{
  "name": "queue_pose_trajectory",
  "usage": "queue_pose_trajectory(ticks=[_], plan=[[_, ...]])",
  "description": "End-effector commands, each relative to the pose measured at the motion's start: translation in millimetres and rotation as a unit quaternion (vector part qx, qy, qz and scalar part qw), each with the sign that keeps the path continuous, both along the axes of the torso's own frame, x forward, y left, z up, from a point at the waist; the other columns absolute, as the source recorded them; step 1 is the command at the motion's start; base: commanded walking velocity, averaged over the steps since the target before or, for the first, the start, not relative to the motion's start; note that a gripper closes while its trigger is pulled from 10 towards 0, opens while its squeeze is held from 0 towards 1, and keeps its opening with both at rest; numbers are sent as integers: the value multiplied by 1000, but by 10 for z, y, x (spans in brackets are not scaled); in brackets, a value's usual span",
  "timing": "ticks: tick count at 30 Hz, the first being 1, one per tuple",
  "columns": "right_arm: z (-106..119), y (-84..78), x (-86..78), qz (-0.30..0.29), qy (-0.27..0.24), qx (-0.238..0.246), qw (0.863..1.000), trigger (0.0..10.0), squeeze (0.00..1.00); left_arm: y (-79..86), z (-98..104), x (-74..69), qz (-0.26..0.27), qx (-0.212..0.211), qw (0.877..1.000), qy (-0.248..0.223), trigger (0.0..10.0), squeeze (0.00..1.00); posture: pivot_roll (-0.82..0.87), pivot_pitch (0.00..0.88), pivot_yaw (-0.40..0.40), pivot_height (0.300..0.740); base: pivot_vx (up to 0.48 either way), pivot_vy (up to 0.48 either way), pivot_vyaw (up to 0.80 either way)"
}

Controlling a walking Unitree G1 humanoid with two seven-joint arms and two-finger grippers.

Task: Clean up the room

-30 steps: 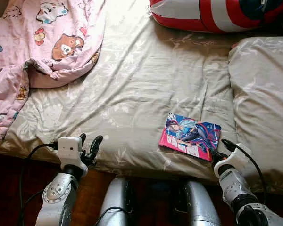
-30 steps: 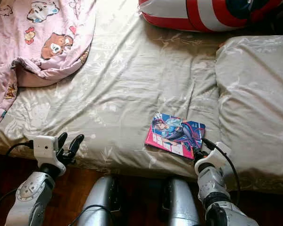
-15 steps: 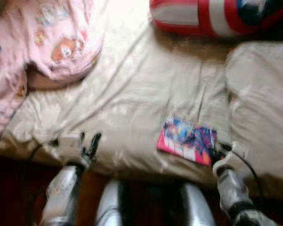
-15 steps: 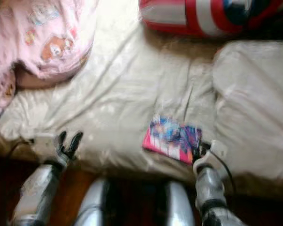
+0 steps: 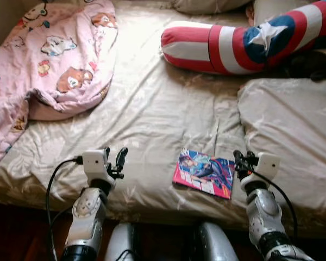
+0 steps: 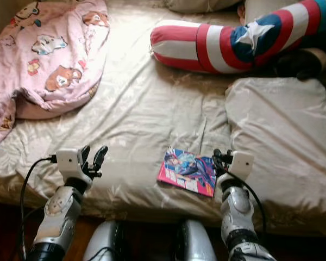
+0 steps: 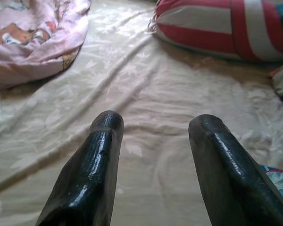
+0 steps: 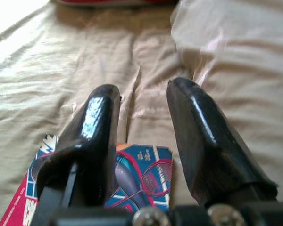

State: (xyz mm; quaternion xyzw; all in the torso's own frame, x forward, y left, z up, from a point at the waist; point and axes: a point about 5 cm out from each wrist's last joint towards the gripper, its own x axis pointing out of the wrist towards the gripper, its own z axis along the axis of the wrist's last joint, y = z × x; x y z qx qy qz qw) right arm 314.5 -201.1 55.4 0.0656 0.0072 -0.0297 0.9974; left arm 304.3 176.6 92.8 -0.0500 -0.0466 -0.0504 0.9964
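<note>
A colourful book (image 5: 204,173) with a pink edge lies flat on the beige bed sheet (image 5: 163,114), near the bed's front edge. My right gripper (image 5: 240,161) hovers just right of the book, open and holding nothing. In the right wrist view its fingers (image 8: 101,117) frame the book's cover (image 8: 141,172) and the sheet beyond. My left gripper (image 5: 114,156) is open above the sheet, well left of the book, with nothing between its fingers (image 7: 104,141). A rumpled pink cartoon blanket (image 5: 49,60) lies at the far left of the bed.
A red, white and blue striped bolster (image 5: 233,46) lies across the back. A beige pillow (image 5: 290,130) lies on the right side, close to my right gripper. Dark wooden floor (image 5: 16,228) runs below the bed's front edge.
The camera has shifted and now shows more of the bed's far side. My right gripper has gone from the book's near right corner to beside its right edge.
</note>
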Motion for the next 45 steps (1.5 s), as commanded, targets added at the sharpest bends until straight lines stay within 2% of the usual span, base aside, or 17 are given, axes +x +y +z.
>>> queue_pose_trajectory(ticks=[1,4,7,8,16,24,30,38,45], plan=[[29,30,-34,12,-20,-11,1000,10000,0,-5,-30,-21,-3,8,1000,3,10000,0,40,135,-17,634,0,0,0],[56,109,-48,41,-35,-15,998,10000,0,27,-39,-37,2,9,1000,0,10000,0,42,133,-22,634,0,0,0],[40,127,-55,45,-30,-18,998,10000,0,44,-50,-41,6,11,1000,-1,10000,0,44,129,-27,634,0,0,0],[29,153,-59,49,-30,-8,998,10000,0,79,-58,-46,13,15,1000,-2,10000,0,48,128,-30,649,0,0,0],[42,234,-42,69,-25,-1,997,10000,0,157,-71,-39,27,24,999,2,10000,0,39,151,-22,689,0,0,0],[48,206,-48,45,-27,14,999,10000,0,146,-23,-3,26,25,999,-7,10000,0,35,164,-16,740,0,0,0],[20,189,-63,35,-19,30,999,10000,0,136,-28,3,26,24,999,-6,10000,0,35,159,-23,740,0,0,0],[16,219,-25,47,-4,27,999,10000,0,118,-65,-4,29,17,999,0,10000,0,34,133,-35,740,0,0,0],[2,202,-39,43,0,28,999,10000,0,170,-125,-53,48,18,999,7,10000,0,26,100,-37,740,0,0,0]])
